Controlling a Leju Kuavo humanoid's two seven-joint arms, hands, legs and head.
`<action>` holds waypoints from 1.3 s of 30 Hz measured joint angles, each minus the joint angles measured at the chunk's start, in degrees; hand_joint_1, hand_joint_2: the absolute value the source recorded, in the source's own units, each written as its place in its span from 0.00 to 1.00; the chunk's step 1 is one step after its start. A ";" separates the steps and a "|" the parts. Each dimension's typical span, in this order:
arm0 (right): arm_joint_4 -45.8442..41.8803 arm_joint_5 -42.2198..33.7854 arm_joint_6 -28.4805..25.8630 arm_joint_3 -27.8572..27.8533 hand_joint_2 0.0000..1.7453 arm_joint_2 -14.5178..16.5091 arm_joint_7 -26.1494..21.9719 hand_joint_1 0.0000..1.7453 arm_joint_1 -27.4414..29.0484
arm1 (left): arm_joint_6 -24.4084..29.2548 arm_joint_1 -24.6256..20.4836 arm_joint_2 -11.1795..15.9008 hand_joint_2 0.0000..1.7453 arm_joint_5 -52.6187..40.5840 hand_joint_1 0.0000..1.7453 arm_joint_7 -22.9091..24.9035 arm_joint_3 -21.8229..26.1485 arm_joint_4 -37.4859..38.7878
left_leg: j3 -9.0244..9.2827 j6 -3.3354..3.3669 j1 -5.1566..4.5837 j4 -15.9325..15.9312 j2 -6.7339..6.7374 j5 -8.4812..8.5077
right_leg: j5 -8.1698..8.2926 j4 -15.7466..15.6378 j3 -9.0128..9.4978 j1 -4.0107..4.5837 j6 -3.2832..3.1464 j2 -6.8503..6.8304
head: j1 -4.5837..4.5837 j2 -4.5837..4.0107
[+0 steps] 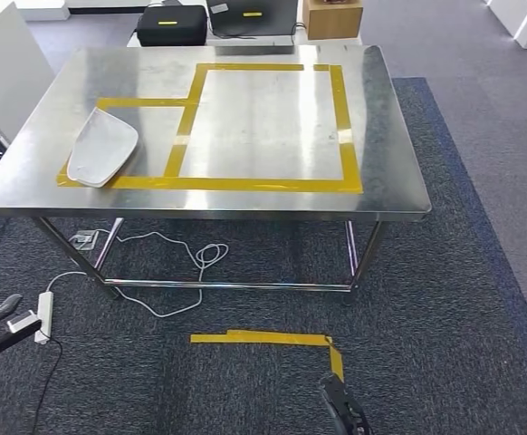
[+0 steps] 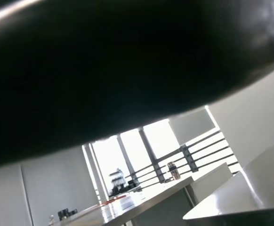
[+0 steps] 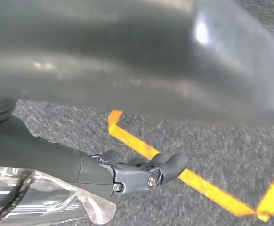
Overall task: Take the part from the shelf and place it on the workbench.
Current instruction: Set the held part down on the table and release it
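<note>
A pale grey part (image 1: 102, 146), smooth, shallow and shield-shaped with one rounded end, is lying flat on the near-left area of the desk (image 1: 384, 136). The desk is brushed stainless steel, reflecting soft light, and is standing on thin metal legs with a low crossbar. The part is sitting inside the smaller of two rectangles marked in yellow tape (image 1: 346, 127) on the steel, with its lower edge overlapping the tape line.

The floor is covered in dark, coarse carpet (image 1: 452, 344), with an L-shaped yellow tape mark (image 1: 267, 339) stuck to it in front of the desk. A white power strip (image 1: 44, 315) and its white cable (image 1: 178, 263) are trailing under the desk. Black cases (image 1: 172, 24) and a wooden box (image 1: 331, 17) are sitting beyond the far edge.

The right robot hand (image 3: 142, 172) is hanging low over the carpet near the tape mark, its dark grey fingers (image 3: 173, 165) extended loosely and holding nothing. The left robot hand (image 1: 1, 322) is showing at the left edge of the head view, dark and slim; whether its fingers are apart or together cannot be told.
</note>
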 joint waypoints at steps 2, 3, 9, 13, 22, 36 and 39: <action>0.00 -0.14 -0.06 0.01 0.00 0.00 -0.03 0.00 0.03 | -0.01 0.61 -0.84 0.00 0.85 0.00 -0.37 0.07 -0.09 | -0.37 -0.58 0.44 5.94 0.00 -1.81 | 0.98 0.74 -1.91 0.02 0.05 -0.19 | -0.01 0.00; 0.00 -0.26 -0.10 0.01 0.00 0.00 -0.08 0.00 0.05 | -0.01 0.97 -1.43 0.00 1.72 0.00 -0.78 0.13 -0.17 | 0.49 -0.82 0.66 6.58 0.00 -0.85 | 1.37 1.25 -2.96 -0.01 0.13 -0.26 | -0.03 0.00; -0.09 -1.64 -0.54 -0.01 0.00 -0.04 -0.89 0.00 0.21 | -1.17 4.25 -8.82 0.00 16.12 0.00 -6.95 0.93 -0.25 | 11.26 -0.02 0.62 -8.58 -0.06 0.79 | 3.16 3.98 -7.18 -0.12 1.78 -0.26 | 0.04 0.00; -0.07 -2.72 -1.50 -0.01 0.00 -0.08 -1.14 0.00 1.31 | -5.25 6.40 -17.53 0.00 26.49 0.00 -13.22 3.44 4.50 | 9.23 2.21 0.55 -9.39 0.09 2.75 | 0.95 5.91 -9.07 -0.50 3.35 0.18 | 0.16 0.00; -0.13 -5.92 -3.41 -0.05 0.00 -0.04 -1.95 0.00 1.79 | -20.07 4.87 -32.29 0.00 40.80 0.00 -22.97 17.63 26.84 | 2.26 2.29 0.29 -9.21 0.03 8.57 | -2.84 6.66 -0.18 -0.73 3.54 0.75 | 0.36 0.00; -0.20 -7.98 -4.72 -0.09 0.00 0.01 -2.41 0.00 2.12 | -25.09 -1.15 -38.62 0.00 40.83 0.00 -25.62 38.90 59.92 | 4.59 0.41 0.30 1.64 -0.12 2.70 | 1.73 2.18 -4.45 -0.34 1.40 -0.46 | -0.02 0.00; -0.20 -8.70 -5.16 -0.12 0.00 0.02 -2.72 0.00 2.12 | -24.72 -1.73 -38.71 0.00 37.59 0.00 -23.92 39.00 62.34 | 10.95 1.48 -0.15 -8.23 -0.14 1.82 | 2.69 2.94 -5.91 -0.27 2.02 -0.53 | 0.05 0.00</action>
